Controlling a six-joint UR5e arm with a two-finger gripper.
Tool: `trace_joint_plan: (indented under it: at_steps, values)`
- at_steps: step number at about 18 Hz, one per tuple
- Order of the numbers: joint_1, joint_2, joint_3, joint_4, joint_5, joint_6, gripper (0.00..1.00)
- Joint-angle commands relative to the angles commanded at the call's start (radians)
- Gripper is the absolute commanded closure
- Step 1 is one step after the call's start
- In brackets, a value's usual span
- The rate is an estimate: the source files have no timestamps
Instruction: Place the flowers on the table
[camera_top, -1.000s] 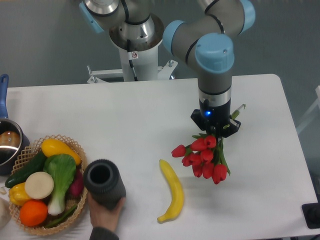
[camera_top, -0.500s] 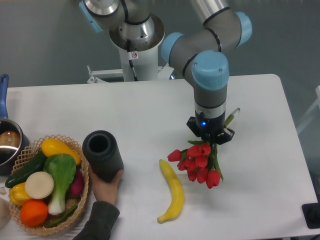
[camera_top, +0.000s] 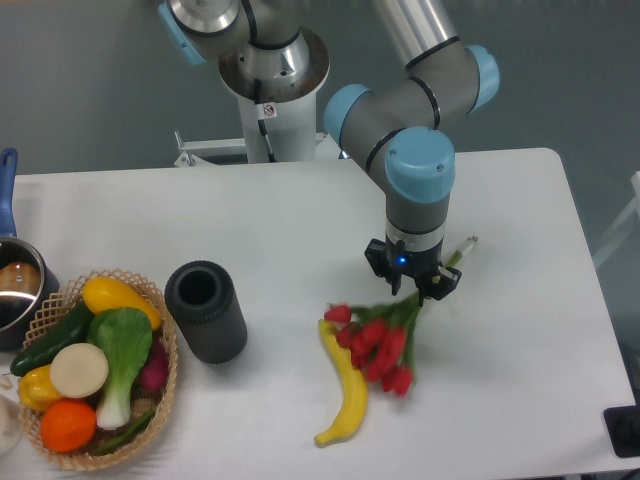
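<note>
The flowers (camera_top: 375, 347), a bunch of red tulips with green stems, hang low over the white table (camera_top: 270, 230), right of centre. The blooms are blurred and lie against the upper part of the yellow banana (camera_top: 345, 385). My gripper (camera_top: 412, 287) points down and is letting go of the stems. The stem ends (camera_top: 463, 244) stick out to the right of the fingers. I cannot tell whether the blooms touch the table.
A dark grey cylindrical vase (camera_top: 205, 311) stands upright left of the banana. A wicker basket (camera_top: 165, 345) of vegetables and fruit sits at the front left. A pot (camera_top: 15, 285) is at the left edge.
My gripper has moved down and slightly left with the flowers, whose blooms now swing left against the banana. The hand set the vase upright further back and has withdrawn out of view.
</note>
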Motion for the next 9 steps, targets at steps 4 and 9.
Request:
trace_joint_plan:
  at_steps: [4, 9]
  values:
    - [0.017, 0.000, 0.003, 0.043, 0.002, 0.009, 0.00]
    - [0.063, 0.005, 0.009, 0.046, 0.002, 0.014, 0.00]
